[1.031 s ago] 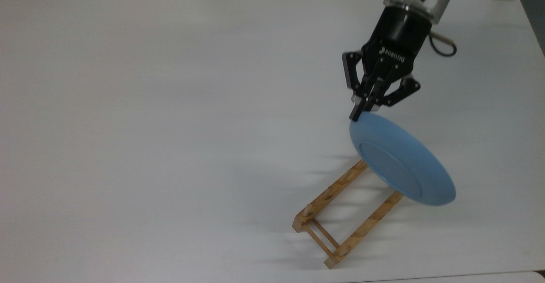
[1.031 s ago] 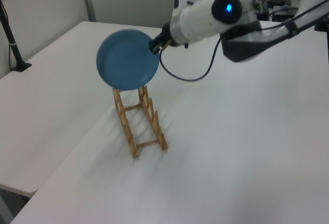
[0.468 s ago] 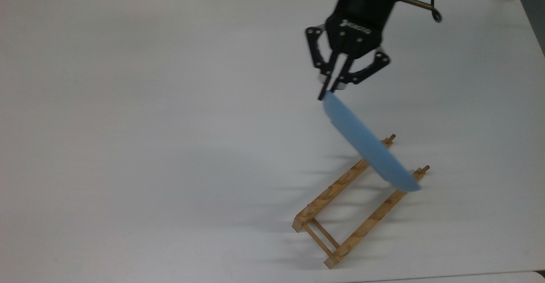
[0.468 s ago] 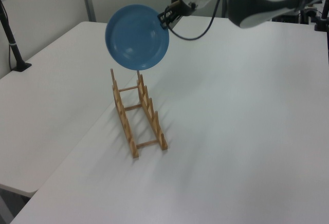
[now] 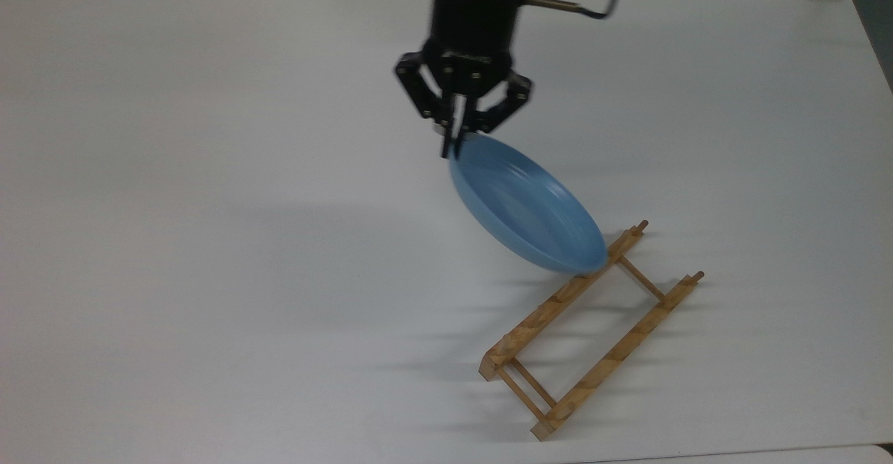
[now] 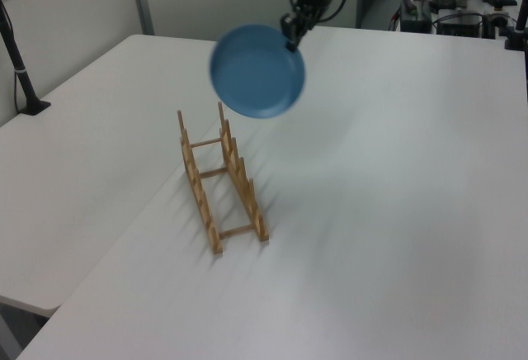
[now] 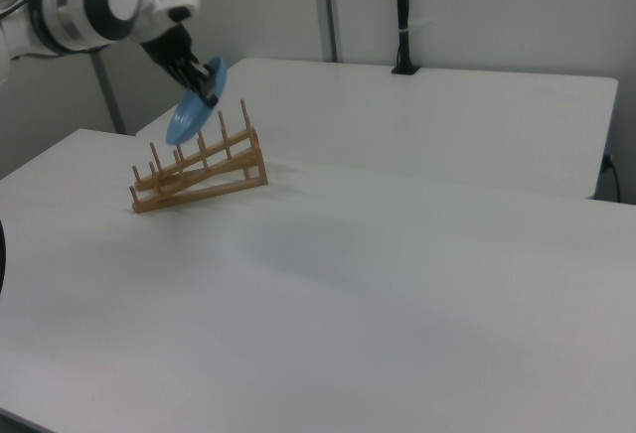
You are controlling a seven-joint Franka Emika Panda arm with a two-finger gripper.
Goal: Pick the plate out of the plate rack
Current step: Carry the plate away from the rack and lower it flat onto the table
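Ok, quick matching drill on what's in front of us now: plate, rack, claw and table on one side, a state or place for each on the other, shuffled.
Column 1:
1. plate
2. plate rack
3. claw
4. table

Column 2:
A. white, bearing the wooden frame
B. closed on a blue rim
C. standing with no dish in its pegs
D. hanging in the air, tilted

Pairs: 1-D, 2-C, 3-B, 4-A
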